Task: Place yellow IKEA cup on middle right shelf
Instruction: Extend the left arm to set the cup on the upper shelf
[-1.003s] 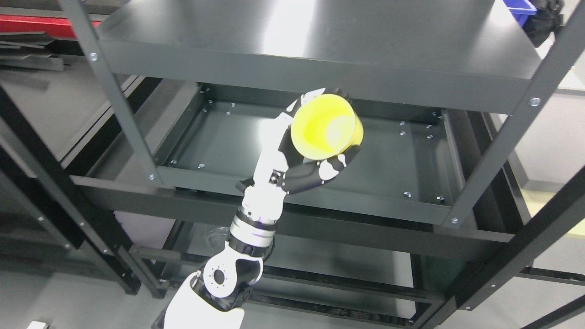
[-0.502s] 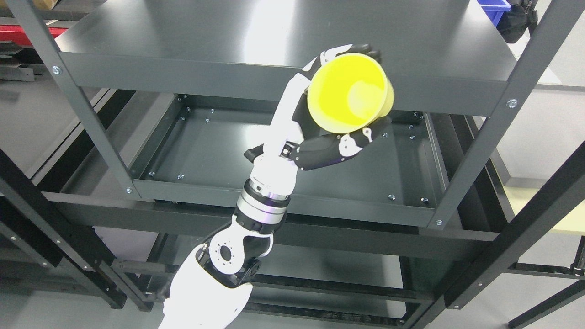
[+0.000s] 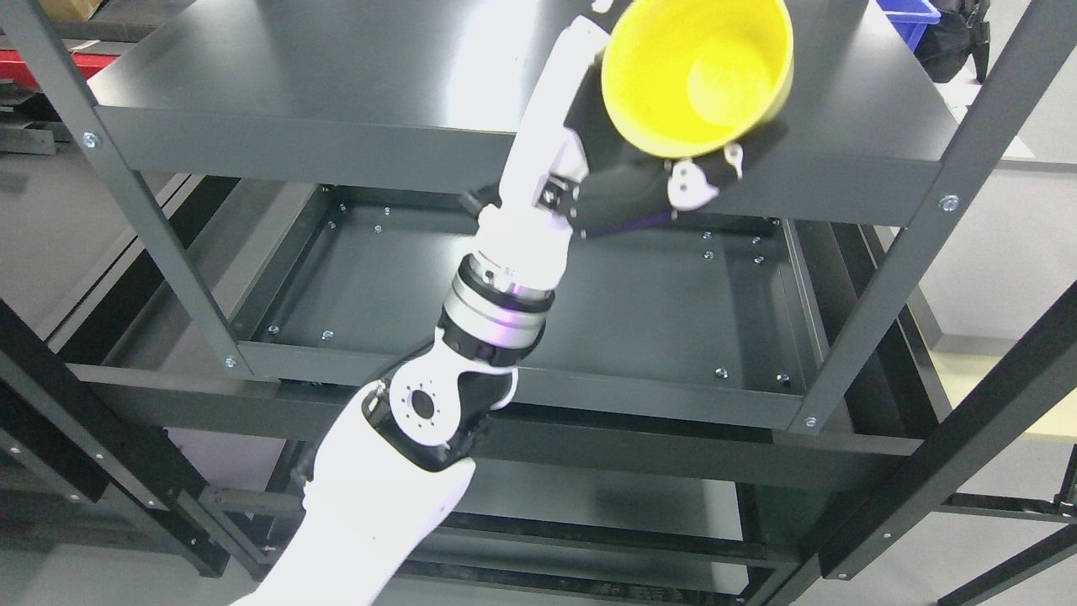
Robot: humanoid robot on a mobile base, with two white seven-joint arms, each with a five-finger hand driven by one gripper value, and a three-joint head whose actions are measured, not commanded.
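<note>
The left hand (image 3: 665, 168) is closed around a yellow cup (image 3: 697, 76), with dark fingers (image 3: 623, 189) curled under and against the lower outer wall of the cup and a white-tipped finger segment showing just below the cup's rim. The cup is tilted so that its open mouth faces the camera, and its pale inner bottom is visible; nothing can be seen inside it. The cup is held in the air in front of the upper shelf (image 3: 336, 76) of a dark metal rack, overlapping that shelf's top surface and front edge in the head view (whether it touches the shelf cannot be told from this angle). The top of the cup and the upper fingers run out of the picture at its upper edge.

The left arm (image 3: 496, 295) rises from the lower left, white with dark joints, crossing in front of the middle shelf (image 3: 656, 311), which lies directly below the upper shelf and well below the cup. A lower shelf (image 3: 589, 488) shows beneath the middle shelf. A blue bin (image 3: 909, 13) sits off the rack, beyond the right edge of the upper shelf, to the right of the cup and apart from it.
</note>
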